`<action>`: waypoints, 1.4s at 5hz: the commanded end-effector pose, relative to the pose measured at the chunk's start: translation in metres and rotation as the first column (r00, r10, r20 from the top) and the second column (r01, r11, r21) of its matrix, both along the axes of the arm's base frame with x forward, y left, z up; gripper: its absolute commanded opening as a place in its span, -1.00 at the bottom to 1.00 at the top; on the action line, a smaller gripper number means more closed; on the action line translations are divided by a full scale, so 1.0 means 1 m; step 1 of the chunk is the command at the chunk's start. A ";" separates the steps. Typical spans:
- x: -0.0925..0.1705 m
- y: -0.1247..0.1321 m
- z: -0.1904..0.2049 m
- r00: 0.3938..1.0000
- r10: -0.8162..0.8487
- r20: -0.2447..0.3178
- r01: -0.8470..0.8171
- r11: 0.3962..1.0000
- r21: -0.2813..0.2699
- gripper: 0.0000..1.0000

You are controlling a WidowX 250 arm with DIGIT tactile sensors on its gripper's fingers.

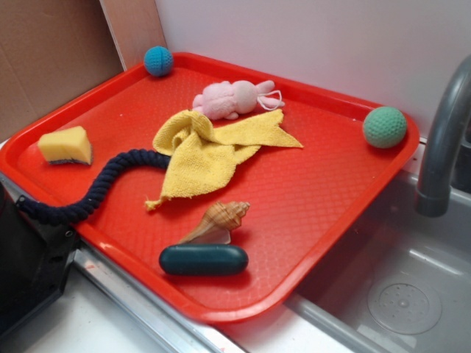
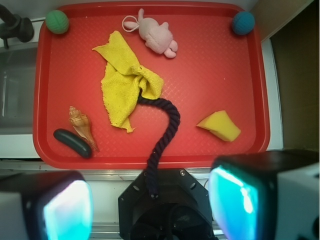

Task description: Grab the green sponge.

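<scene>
The green sponge [image 1: 66,145] is a yellow foam wedge with a thin dark layer underneath. It lies at the left corner of the red tray [image 1: 309,198]. In the wrist view the sponge [image 2: 220,125] sits at the lower right of the tray [image 2: 215,75]. My gripper [image 2: 150,205] looks down on the tray from high above, back over the black robot base [image 2: 165,210]. Its two teal-padded fingers [image 2: 67,210] stand wide apart with nothing between them. The sponge lies ahead of the right finger, well apart from it. The gripper itself does not show in the exterior view.
A dark navy rope [image 2: 167,130] runs from the base to a crumpled yellow cloth [image 2: 122,82]. Also on the tray: pink plush bunny [image 2: 157,37], blue ball [image 2: 243,22], light-green ball [image 2: 57,21], seashell [image 2: 80,122], dark teal capsule [image 2: 72,142]. A faucet [image 1: 445,140] and sink [image 1: 405,294] lie beside it.
</scene>
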State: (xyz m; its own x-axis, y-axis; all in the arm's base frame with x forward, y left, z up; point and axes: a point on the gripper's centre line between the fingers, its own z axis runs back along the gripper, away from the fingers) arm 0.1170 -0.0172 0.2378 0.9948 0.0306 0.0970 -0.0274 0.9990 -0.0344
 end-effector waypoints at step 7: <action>0.040 0.112 -0.163 0.853 -0.509 -0.117 0.520 0.850 0.090 1.00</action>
